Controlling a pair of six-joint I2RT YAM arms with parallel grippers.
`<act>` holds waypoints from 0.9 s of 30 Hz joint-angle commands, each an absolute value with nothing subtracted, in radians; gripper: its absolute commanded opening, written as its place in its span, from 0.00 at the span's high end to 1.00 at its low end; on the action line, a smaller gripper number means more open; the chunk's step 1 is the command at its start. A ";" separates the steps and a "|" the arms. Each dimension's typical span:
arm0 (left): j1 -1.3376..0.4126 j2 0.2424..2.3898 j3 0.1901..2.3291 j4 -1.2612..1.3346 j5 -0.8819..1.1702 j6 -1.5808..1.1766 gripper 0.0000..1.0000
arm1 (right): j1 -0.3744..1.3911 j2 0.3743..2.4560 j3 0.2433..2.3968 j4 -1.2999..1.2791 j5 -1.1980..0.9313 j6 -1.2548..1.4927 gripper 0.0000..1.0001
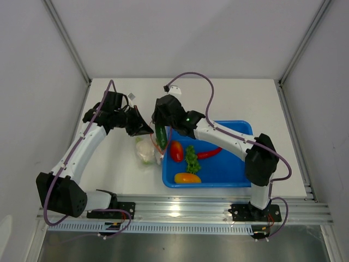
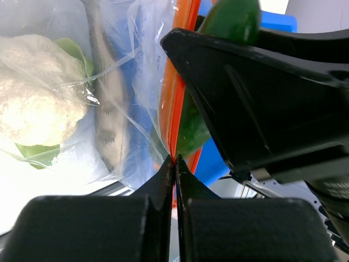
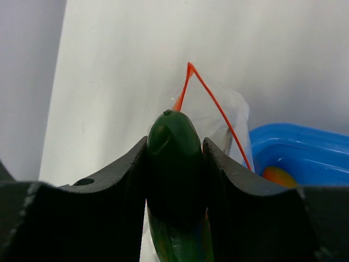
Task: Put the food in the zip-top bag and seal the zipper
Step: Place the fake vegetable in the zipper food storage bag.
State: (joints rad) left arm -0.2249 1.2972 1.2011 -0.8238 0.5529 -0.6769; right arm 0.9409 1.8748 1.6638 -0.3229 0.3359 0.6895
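Cucumber (image 3: 174, 174) clamped in right gripper (image 3: 174, 144); left gripper (image 2: 175, 162) pinching zipper (image 2: 174, 93).

blue tray (image 1: 232, 164): right side of white table (image 1: 234, 98) | metal rail (image 1: 185, 210): near edge, possibly aluminium

jaws pinch zipper (image 2: 175, 98), cucumber (image 2: 232, 19) beside

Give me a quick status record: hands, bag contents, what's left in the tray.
left hand: shut on thin orange-red zipper strip of clear plastic bag
right hand: shut on dark green toy cucumber, tip toward open bag mouth
in bag: white cauliflower, grey fish
in blue plastic tray: red tomato, green lettuce, red chili, yellow squash
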 commanded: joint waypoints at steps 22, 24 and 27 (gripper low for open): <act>-0.227 1.262 1.249 -0.821 0.572 -0.684 0.99 | 0.945 1.769 1.747 -0.523 0.288 0.592 0.30; -0.227 1.261 1.246 -0.825 0.566 -0.675 0.99 | 0.945 1.747 1.744 -0.534 0.302 0.571 0.30; -0.227 1.258 1.247 -0.838 0.560 -0.663 1.00 | 0.945 1.704 1.743 -0.557 0.311 0.542 0.32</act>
